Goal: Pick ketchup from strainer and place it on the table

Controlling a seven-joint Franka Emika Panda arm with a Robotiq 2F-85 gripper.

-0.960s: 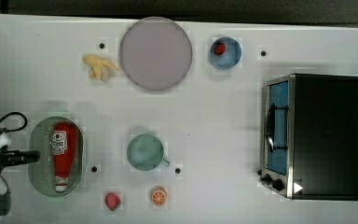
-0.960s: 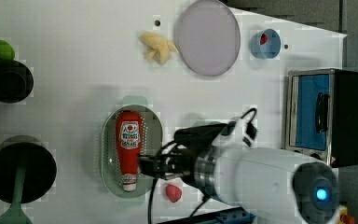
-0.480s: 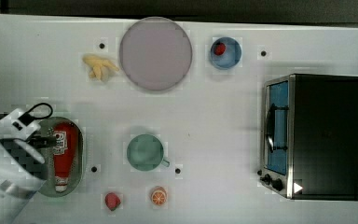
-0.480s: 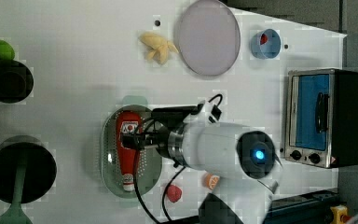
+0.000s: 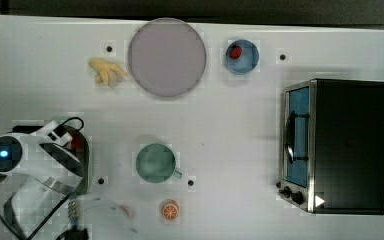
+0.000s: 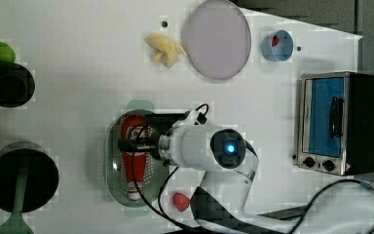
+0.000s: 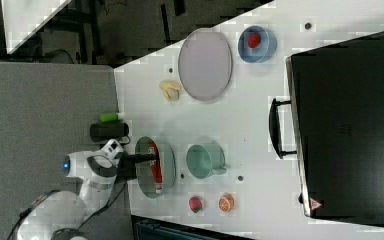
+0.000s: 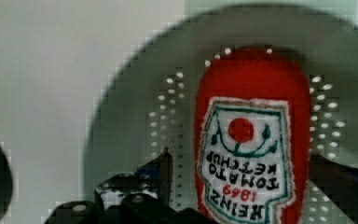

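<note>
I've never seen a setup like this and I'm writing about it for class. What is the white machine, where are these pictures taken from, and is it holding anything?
It is a robot arm ending in a gripper, a two-fingered clamp. Three cameras look down at a white table; the fourth sits on the arm's wrist. A ketchup bottle lies in a pale green strainer. The open fingers stand either side of the bottle, gripping nothing. Also on the table: a teal mug, a plate, a toaster oven, a blue bowl and toy fruit.
</note>
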